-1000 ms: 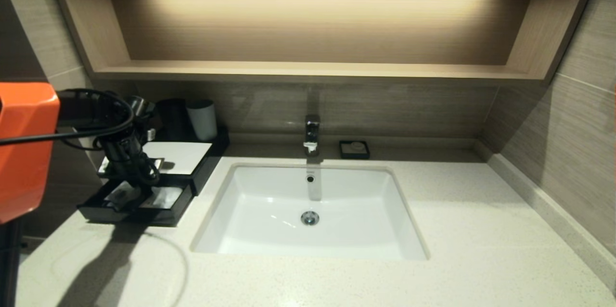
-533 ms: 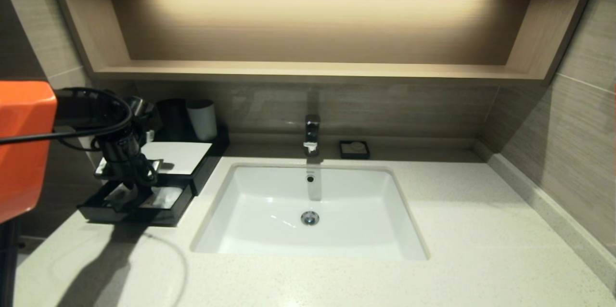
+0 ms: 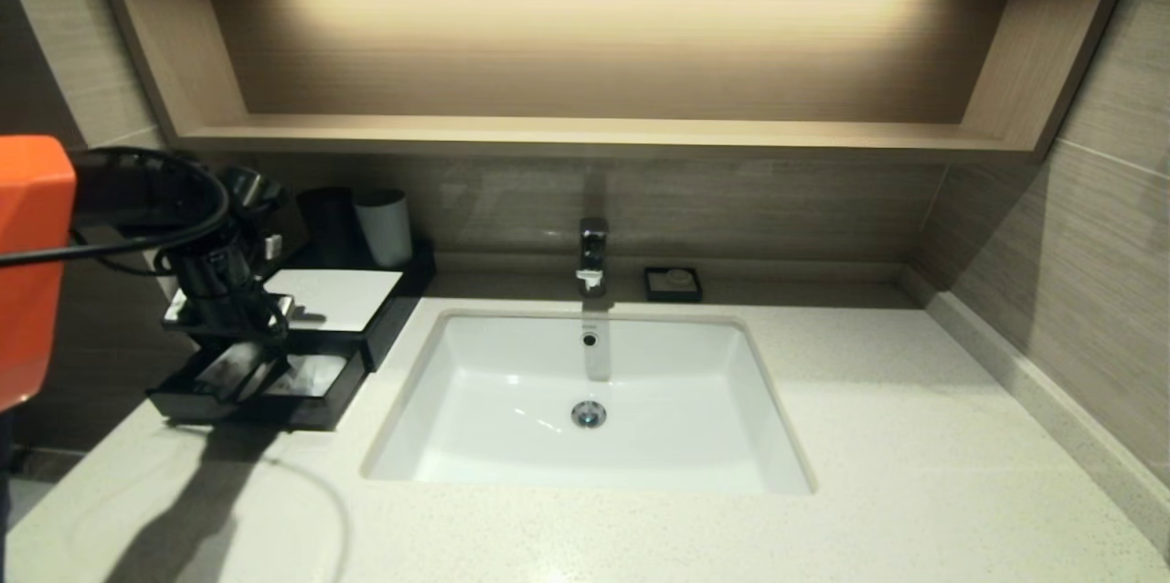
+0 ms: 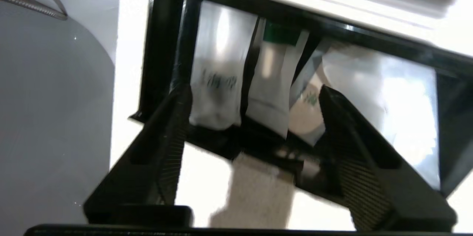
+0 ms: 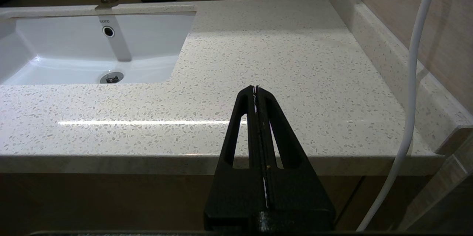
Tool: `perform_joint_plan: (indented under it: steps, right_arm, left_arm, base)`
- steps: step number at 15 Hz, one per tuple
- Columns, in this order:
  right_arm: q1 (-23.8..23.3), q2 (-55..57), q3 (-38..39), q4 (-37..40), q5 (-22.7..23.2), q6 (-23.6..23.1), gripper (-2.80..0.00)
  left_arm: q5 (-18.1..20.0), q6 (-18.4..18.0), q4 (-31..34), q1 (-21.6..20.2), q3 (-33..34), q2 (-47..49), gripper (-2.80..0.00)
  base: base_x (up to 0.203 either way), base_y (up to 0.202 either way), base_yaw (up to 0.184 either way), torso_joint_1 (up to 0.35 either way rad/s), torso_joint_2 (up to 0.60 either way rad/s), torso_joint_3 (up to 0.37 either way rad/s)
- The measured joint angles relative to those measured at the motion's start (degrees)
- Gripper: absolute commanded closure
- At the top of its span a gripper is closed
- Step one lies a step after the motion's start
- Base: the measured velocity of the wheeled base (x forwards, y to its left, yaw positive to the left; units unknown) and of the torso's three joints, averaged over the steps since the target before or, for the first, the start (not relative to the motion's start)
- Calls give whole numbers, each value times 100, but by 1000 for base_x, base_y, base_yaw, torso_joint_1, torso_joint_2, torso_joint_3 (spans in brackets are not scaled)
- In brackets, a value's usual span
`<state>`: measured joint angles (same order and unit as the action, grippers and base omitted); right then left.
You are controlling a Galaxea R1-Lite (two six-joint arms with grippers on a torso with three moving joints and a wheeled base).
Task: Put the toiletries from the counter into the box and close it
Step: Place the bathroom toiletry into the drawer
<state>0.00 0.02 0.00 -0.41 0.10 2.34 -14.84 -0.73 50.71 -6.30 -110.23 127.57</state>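
Overhead, the left gripper [image 4: 251, 95] hangs spread above the box [image 3: 315, 364] on the speckled counter [image 3: 868, 437].

Count on the counter [image 3: 914, 473]: one sink [image 3: 512, 382], one faucet [image 3: 592, 254], one soap dish [image 3: 673, 283], one box [image 3: 338, 300] with one open drawer [image 3: 265, 405], two cups [image 3: 384, 227] behind it. Sleeved toiletries [image 4: 216, 80] in the drawer: at least three visible. Grippers: two.

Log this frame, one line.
left tool: open, above drawer | toiletries: in drawer | box: drawer open | right tool: shut, parked
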Motion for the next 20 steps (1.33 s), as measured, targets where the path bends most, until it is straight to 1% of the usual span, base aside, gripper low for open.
perform_joint_plan:
  steps: [4,6,8,11,12,13,16,20]
  right_arm:
    - [0,0,0,1,-5,2,0]
    - [0,0,0,0,-2,1,0]
    - [0,0,0,0,-2,2,0]
    - [0,0,0,0,-2,2,0]
    - [0,0,0,0,-2,2,0]
    - [0,0,0,0,-5,2,0]
    - [0,0,0,0,-2,2,0]
    - [0,0,0,0,0,0,0]
  left_arm:
    - [30,11,302,20,44,-515,-280]
    - [43,10,451,18,183,-814,-280]
    - [105,27,642,9,443,-1084,-280]
    - [303,46,676,-9,1149,-1437,-280]
    - [373,52,673,-13,1368,-1523,-184]
    - [461,57,651,-13,1548,-1588,0]
    - [755,95,671,-11,1800,-1670,0]
    - [788,97,621,-4,2004,-1636,0]
  base:
    - [0,0,0,0,0,0]
    - [0,0,0,0,0,0]
    - [0,0,0,0,0,0]
    - [0,0,0,0,0,0]
    - [0,0,0,0,0,0]
    - [0,0,0,0,0,0]
    - [0,0,0,0,0,0]
    - [0,0,0,0,0,0]
